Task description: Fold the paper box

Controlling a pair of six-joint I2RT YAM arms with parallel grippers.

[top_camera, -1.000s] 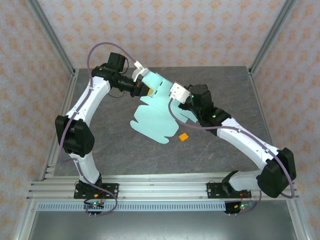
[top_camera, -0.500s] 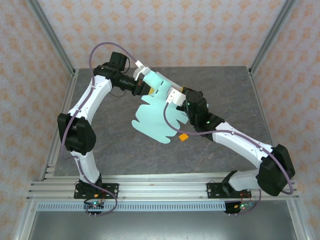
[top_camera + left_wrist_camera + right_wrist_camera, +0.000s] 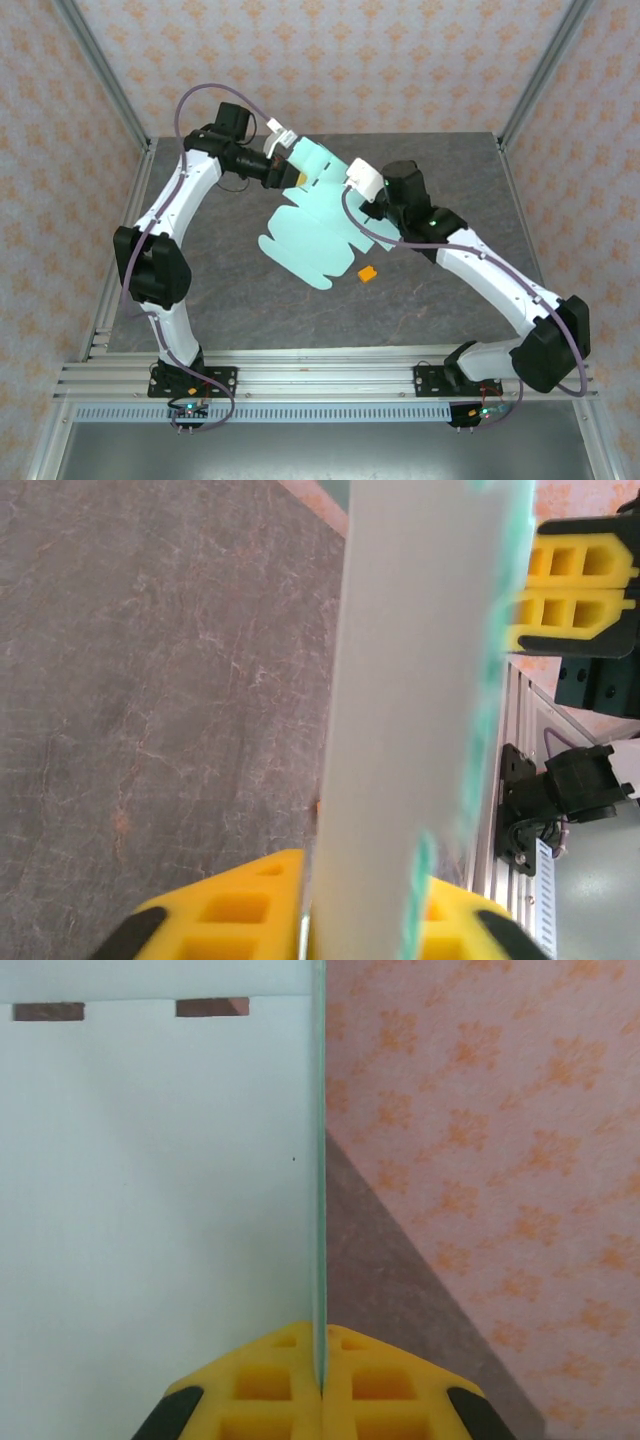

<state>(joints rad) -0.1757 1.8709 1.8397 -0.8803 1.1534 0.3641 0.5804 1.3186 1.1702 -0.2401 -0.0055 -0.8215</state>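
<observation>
The paper box (image 3: pixel 312 228) is a flat mint-green die-cut sheet, tilted up from the table toward the back. My left gripper (image 3: pixel 289 160) is at its upper left flap. In the left wrist view the card (image 3: pixel 420 700) runs edge-on between the yellow fingers (image 3: pixel 225 905), which stand slightly apart, so this gripper (image 3: pixel 365 885) is open around it. My right gripper (image 3: pixel 357 181) pinches the sheet's upper right edge. In the right wrist view the card (image 3: pixel 160 1180) runs straight into the shut gripper (image 3: pixel 322 1338).
A tiny orange block (image 3: pixel 367 272) lies on the grey table (image 3: pixel 220 290) just below the sheet's right side. Patterned walls and metal frame posts (image 3: pixel 110 100) enclose the table. The right gripper's yellow fingers (image 3: pixel 572 585) appear beyond the card in the left wrist view.
The left jaws have parted a little around the flap. The right gripper swung toward the sheet's middle, then back up and right, still pinching the card; the sheet shifted slightly.
</observation>
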